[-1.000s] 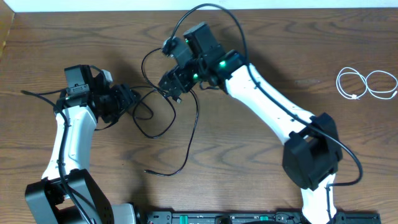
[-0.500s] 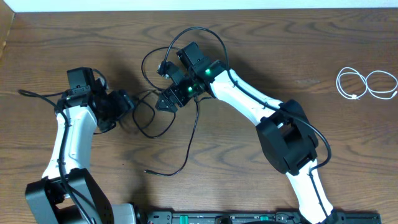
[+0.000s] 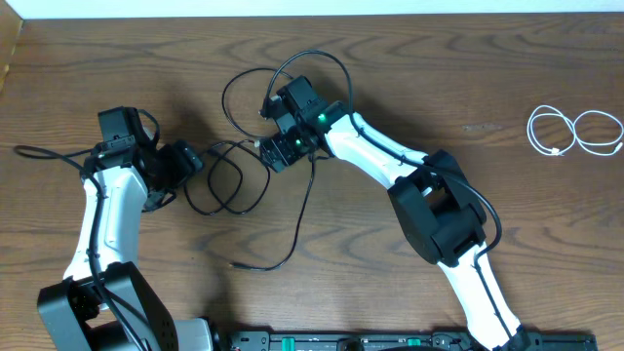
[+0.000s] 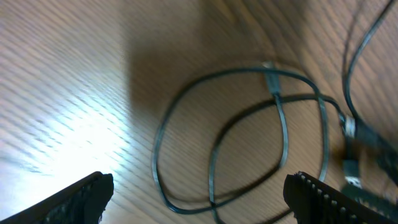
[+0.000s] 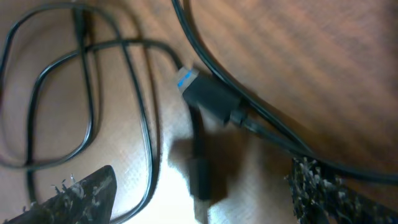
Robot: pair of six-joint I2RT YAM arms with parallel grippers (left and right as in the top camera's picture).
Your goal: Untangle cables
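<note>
Left pincer (image 4: 200, 198), right pincer (image 5: 202, 193) open above thin black looped cables (image 4: 284, 127); wooden surface (image 3: 97, 58) roomy upper left; white coiled cable (image 3: 573, 131) overhead only.

The counter (image 3: 117, 58) is showing smooth brown wood grain, shining softly where light is falling on it. The black cable (image 3: 302, 210) is looking rubbery and slightly glossy, its plug (image 5: 208, 93) matt black plastic. The white cable (image 3: 575, 132) is looking smooth. The arm shells (image 3: 102, 219) are gleaming as glossy white plastic. The left end effector (image 4: 199, 186) is showing ribbed matt black fingers (image 4: 317, 193); the right end effector (image 5: 202, 180) is showing rougher, scuffed ones (image 5: 81, 190)
</note>
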